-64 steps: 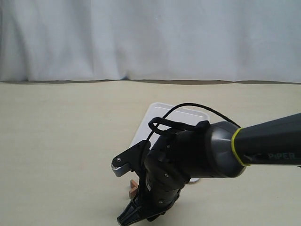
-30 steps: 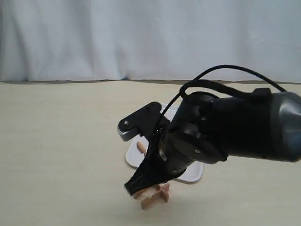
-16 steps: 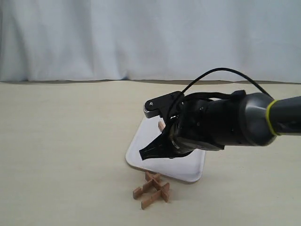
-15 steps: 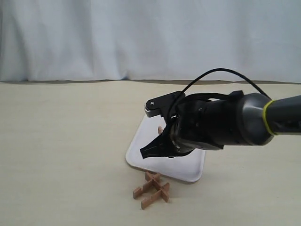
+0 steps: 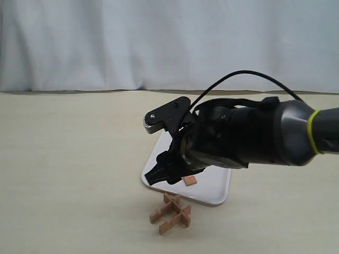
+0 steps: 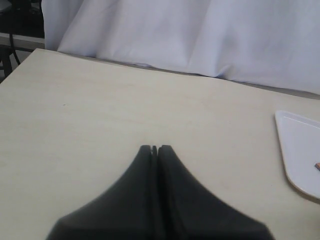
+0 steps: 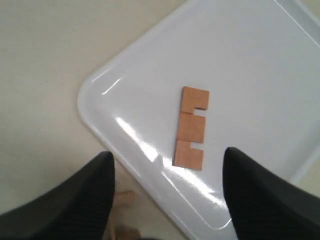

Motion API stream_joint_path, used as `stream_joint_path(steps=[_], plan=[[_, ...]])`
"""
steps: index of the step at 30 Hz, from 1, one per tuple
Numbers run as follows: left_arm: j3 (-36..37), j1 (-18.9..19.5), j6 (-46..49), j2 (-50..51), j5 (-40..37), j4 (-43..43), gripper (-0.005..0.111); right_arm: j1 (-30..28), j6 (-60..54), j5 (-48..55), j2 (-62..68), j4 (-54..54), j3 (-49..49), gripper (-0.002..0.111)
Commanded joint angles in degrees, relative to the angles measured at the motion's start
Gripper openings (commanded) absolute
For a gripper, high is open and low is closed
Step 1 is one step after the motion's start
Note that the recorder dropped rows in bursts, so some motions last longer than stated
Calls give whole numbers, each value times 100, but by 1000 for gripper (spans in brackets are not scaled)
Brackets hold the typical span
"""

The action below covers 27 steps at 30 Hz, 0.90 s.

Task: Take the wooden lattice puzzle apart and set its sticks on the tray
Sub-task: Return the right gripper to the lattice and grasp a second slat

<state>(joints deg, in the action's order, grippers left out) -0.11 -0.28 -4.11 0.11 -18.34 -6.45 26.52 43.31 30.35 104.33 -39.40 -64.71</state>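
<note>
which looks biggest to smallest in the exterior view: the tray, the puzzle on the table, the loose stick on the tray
1. tray, clearly the largest, even though it is partly covered
2. wooden lattice puzzle, nearer the camera, which helps it
3. stick, smallest; only a short piece of it shows

Tray [image 7: 250,75]: white plastic, glossy, bright glare streaks. Stick [image 7: 191,127] on it: reddish wood, matt, smooth. Worktop [image 5: 69,159]: pale, matt. Backdrop [image 5: 159,42]: white cloth, soft folds. Right fingers [image 7: 82,205]: black, matt.
</note>
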Motion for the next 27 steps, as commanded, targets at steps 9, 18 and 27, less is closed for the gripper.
stream_joint_path(steps=[9, 18, 27], plan=[[11, -42, -20, -11, 53, -3, 0, 30, -3112, 1416, -316, 3005, -14, 60], [11, -42, -20, -11, 53, -3, 0, 18, -3175, 849, -303, 3085, 584, 60], [11, -42, -20, -11, 53, -3, 0, -67, -3029, 119, -303, 3001, 846, 60]])
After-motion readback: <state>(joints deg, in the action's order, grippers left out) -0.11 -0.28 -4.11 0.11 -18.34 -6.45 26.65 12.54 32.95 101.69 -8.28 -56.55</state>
